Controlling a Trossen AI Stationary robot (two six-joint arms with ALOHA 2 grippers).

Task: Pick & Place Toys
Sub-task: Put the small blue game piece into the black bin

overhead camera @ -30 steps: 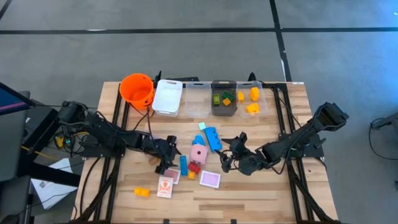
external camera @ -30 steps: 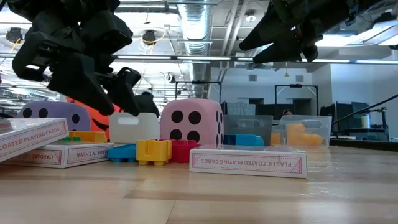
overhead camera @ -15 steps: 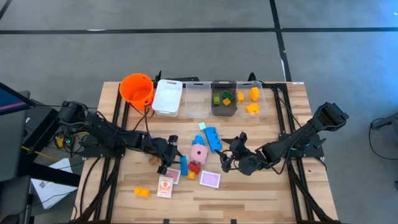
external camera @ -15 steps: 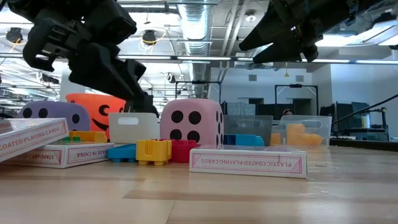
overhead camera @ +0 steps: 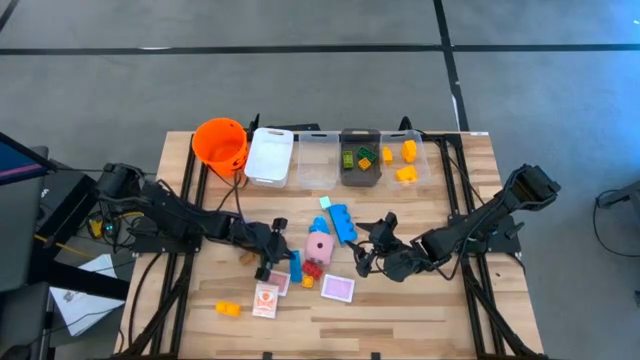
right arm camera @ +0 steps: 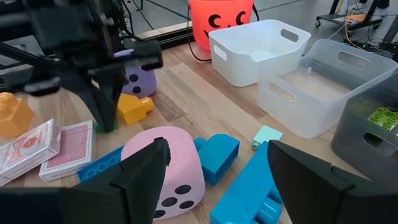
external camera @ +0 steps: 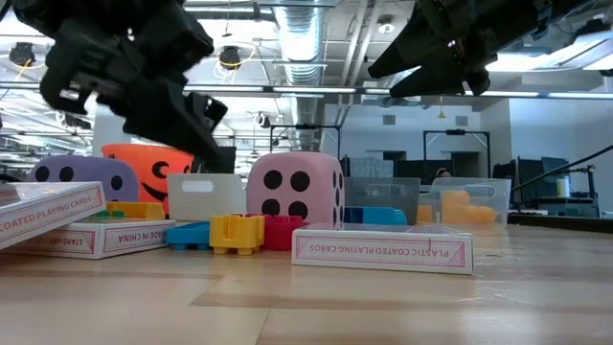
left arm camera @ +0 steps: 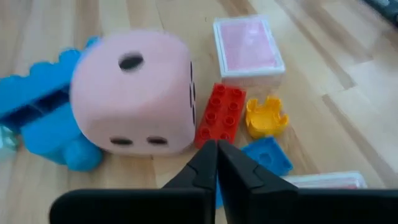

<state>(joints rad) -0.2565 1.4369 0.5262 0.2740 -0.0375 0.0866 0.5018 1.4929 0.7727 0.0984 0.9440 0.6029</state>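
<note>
The toys lie in the middle of the table: a pink die (overhead camera: 319, 247), blue bricks (overhead camera: 342, 222), a red brick (left arm camera: 221, 113), a small yellow brick (left arm camera: 266, 118), a pink card box (overhead camera: 338, 288) and two more card boxes (overhead camera: 267, 298). A purple die (right arm camera: 140, 81) and a yellow brick (right arm camera: 134, 109) sit by my left arm. My left gripper (left arm camera: 216, 146) is shut and empty, pointing down above the table just left of the pink die (left arm camera: 134, 93). My right gripper (right arm camera: 217, 149) is open and empty, above the table to the right of the die.
An orange bucket (overhead camera: 220, 143), a white bin (overhead camera: 269, 155), a clear bin (overhead camera: 318, 160), a dark bin with green bricks (overhead camera: 360, 158) and a clear bin with yellow bricks (overhead camera: 405, 160) line the far edge. An orange brick (overhead camera: 229, 309) lies near the front left.
My left gripper has shifted a little toward the table's right, toward the pink die, and risen slightly. The toys have stayed in place.
</note>
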